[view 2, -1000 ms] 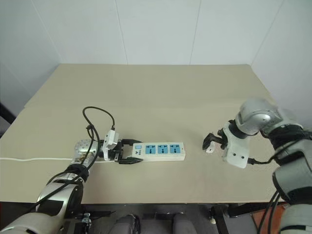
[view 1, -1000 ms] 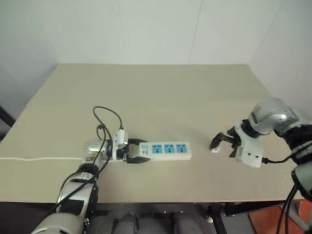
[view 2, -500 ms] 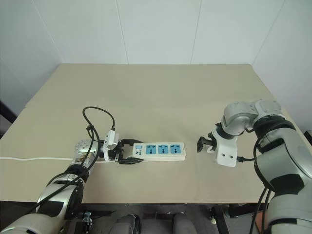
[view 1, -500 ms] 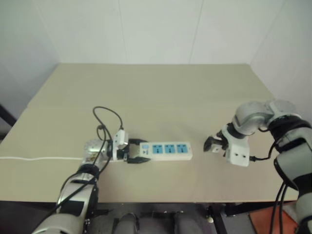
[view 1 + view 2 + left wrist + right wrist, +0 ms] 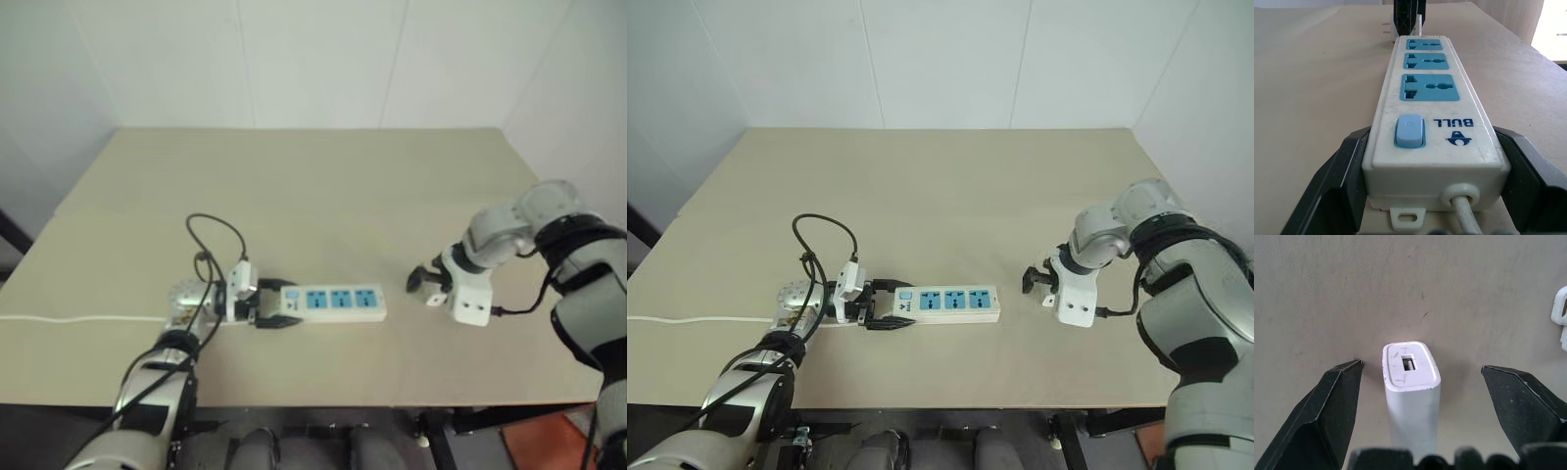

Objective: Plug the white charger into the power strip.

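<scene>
Head cameras: the left gripper (image 5: 884,305) clamps the switch end of the strip (image 5: 945,303), which lies flat on the table (image 5: 950,186) with its three blue sockets facing up, apparently pinned so it will not slide when a plug is pushed in. Its cord (image 5: 696,319) trails off toward the table's left edge. Well apart to the right, the right gripper (image 5: 1036,284) points steeply down over the charger (image 5: 432,299), which sits on the table beside its dark fingers

Left wrist camera: the black fingers (image 5: 1337,186) press both long sides of the strip just behind the blue switch (image 5: 1409,130), leaving all sockets clear for the charger, seen beyond the far end with its prongs sideways

Right wrist camera: the charger (image 5: 1411,387) lies between the widely spread fingers (image 5: 1332,401), neither touching it, its USB face toward the lens; the jaws look set to close across its body for a pickup
</scene>
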You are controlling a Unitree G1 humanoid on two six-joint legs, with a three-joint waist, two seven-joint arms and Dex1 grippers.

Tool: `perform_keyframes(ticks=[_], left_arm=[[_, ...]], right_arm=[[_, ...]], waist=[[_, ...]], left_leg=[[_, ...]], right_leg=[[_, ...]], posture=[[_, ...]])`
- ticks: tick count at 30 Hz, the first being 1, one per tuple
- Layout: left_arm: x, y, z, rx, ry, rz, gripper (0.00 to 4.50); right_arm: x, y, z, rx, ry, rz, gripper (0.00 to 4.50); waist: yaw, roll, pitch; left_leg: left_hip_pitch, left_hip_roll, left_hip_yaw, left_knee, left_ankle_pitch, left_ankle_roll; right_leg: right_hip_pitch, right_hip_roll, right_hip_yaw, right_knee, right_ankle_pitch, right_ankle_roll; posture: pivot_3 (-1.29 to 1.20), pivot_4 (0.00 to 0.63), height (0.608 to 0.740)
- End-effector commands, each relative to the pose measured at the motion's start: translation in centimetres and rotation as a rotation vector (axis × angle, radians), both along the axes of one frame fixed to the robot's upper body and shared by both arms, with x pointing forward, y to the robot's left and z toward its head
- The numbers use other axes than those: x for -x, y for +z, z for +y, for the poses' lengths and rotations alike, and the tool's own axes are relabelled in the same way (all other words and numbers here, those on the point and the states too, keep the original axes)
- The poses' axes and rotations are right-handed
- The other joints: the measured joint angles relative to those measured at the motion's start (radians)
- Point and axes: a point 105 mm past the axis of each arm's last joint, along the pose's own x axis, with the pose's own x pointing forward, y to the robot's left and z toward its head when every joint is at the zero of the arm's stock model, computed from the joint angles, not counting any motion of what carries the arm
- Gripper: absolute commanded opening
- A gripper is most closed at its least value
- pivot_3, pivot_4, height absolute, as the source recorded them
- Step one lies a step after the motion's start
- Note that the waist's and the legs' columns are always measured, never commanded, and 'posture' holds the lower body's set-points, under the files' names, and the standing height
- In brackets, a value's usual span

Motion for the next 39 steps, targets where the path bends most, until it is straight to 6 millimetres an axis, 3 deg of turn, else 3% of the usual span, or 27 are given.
perform_keyframes(ticks=[1, 22, 26, 33, 39], left_arm=[[0.0, 0.0, -0.1, -0.014, -0.008, -0.009, 3.27], [0.1, -0.2, -0.1, -0.011, 0.004, -0.009, 3.27], [0.1, -0.3, -0.1, -0.013, 0.007, -0.011, 3.27], [0.1, -0.3, 0.0, -0.014, 0.011, -0.011, 3.27], [0.0, -0.3, 0.0, -0.015, 0.013, -0.014, 3.27]], right_arm=[[-0.4, 0.8, -0.2, 0.01, 0.031, -0.034, 4.5], [0.6, 0.4, -0.4, 0.015, 0.104, 0.04, 4.5], [0.8, 0.4, -0.6, 0.033, 0.106, 0.051, 3.59], [0.8, 0.3, -0.5, 0.033, 0.118, 0.056, 1.11], [0.6, 1.4, -0.2, -0.01, 0.1, 0.03, 1.12]], waist=[[0.0, 0.0, 0.0], [0.001, 0.0, 0.0], [0.001, 0.0, 0.0], [0.0, 0.0, 0.0], [0.0, 0.001, 0.0]], left_leg=[[0.0, 0.0, 0.0, 0.0, 0.0, 0.0], [0.0, 0.0, 0.0, 0.0, 0.0, 0.0], [0.0, 0.0, 0.0, 0.0, 0.0, 0.0], [0.0, 0.0, 0.0, 0.0, 0.0, 0.0], [0.0, 0.0, 0.0, 0.0, 0.0, 0.0]], right_leg=[[0.0, 0.0, 0.0, 0.0, 0.0, 0.0], [0.0, 0.0, 0.0, 0.0, 0.0, 0.0], [0.0, 0.0, 0.0, 0.0, 0.0, 0.0], [0.0, 0.0, 0.0, 0.001, 0.0, 0.0], [0.0, 0.0, 0.0, 0.001, 0.0, 0.0]], posture=[[0.0, 0.15, 0.74], [0.0, 0.15, 0.74], [0.0, 0.15, 0.74], [0.0, 0.15, 0.74], [0.0, 0.15, 0.74]])
